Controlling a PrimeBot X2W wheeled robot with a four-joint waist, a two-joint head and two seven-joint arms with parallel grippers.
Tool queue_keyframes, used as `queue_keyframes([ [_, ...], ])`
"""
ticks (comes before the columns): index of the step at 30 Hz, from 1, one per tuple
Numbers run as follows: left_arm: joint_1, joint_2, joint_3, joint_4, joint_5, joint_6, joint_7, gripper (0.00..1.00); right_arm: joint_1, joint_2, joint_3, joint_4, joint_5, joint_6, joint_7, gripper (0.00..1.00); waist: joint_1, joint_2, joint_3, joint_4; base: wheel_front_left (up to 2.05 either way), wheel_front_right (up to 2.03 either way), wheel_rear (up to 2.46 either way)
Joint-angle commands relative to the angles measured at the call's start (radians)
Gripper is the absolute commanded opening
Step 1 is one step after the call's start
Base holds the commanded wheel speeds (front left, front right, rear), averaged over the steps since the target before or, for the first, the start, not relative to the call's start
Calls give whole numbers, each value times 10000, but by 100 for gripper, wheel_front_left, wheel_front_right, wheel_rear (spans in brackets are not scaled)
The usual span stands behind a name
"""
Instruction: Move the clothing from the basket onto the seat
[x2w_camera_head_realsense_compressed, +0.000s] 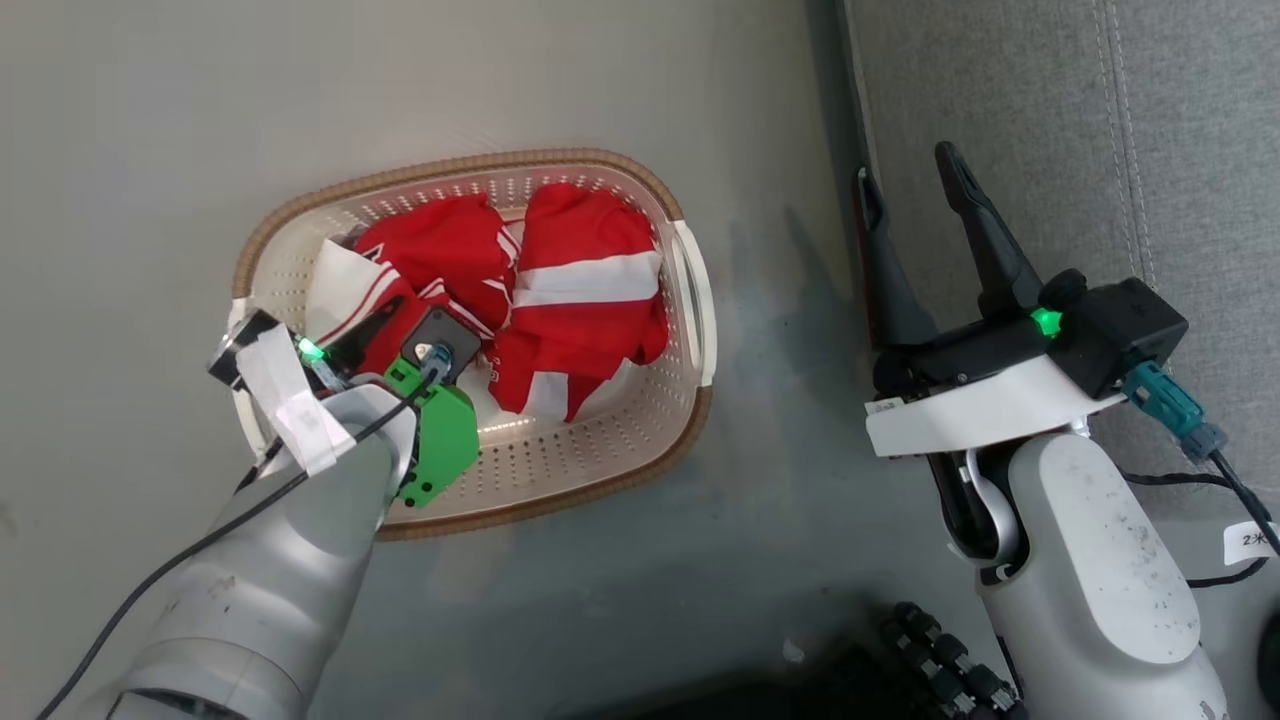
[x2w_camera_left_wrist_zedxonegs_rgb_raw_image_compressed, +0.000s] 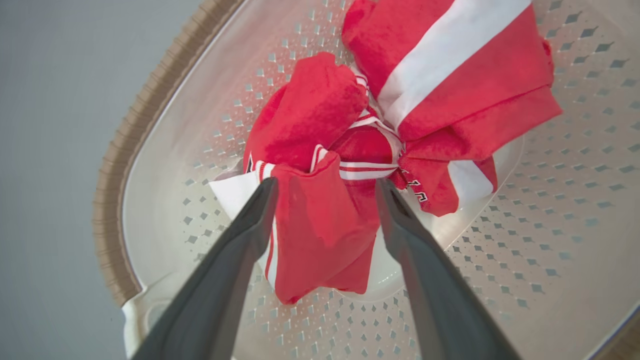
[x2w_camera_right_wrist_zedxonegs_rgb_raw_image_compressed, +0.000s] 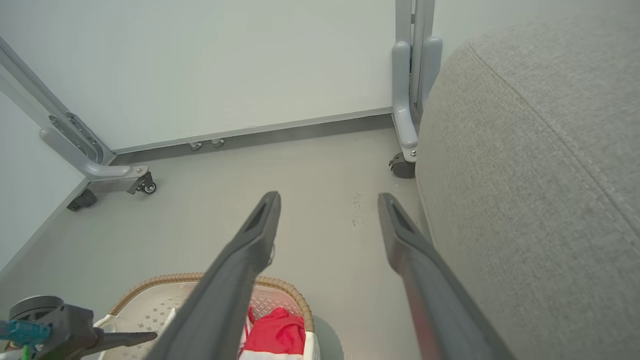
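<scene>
1. Nearest me, the left gripper (x2w_camera_left_wrist_zedxonegs_rgb_raw_image_compressed: 326, 185) hangs inside the basket (x2w_camera_head_realsense_compressed: 560, 455), jaws spread wide and straddling a red fold; whether it already touches the cloth is hard to say.
2. Both pieces of clothing (x2w_camera_head_realsense_compressed: 585, 290) lie crumpled in the basket, side by side and touching.
3. They look light, limp and soft, so I'd expect them to sag and trail when lifted. A bunched ridge like that straddled fold seems the surest hold, since a flat panel might slip.
4. Over the floor (x2w_camera_head_realsense_compressed: 780, 330) between basket and seat, the right gripper (x2w_camera_head_realsense_compressed: 905, 165) hovers with jaws apart, holding nothing.
5. Farthest right is the grey seat (x2w_camera_head_realsense_compressed: 1010, 90), well apart from the clothing.
</scene>
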Motion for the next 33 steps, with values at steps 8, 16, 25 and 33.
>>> queue_keyframes([
  [8, -810, 495, -175, 307, 107, 409, 1021, 100, -346, 12, 192, -195, 275, 1, -35, 100, -2, 0, 1407, -677, 0, 0, 0],
  [16, -1153, 771, -385, 383, 196, 913, 1721, 100, -422, 7, 398, -239, 497, 1, -36, 100, -2, 0, 1826, -807, 0, 0, 0],
  [25, -1472, 1062, -614, 417, 286, 935, 2555, 100, -577, 7, 691, -329, 777, 1, -36, 100, -2, 0, 2347, -1079, 0, 0, 0],
  [33, -1543, 1247, -685, 428, 126, 1002, 3243, 0, -697, 7, 754, -369, 900, 1, -37, 100, -2, 0, 2547, -1269, 0, 0, 0],
])
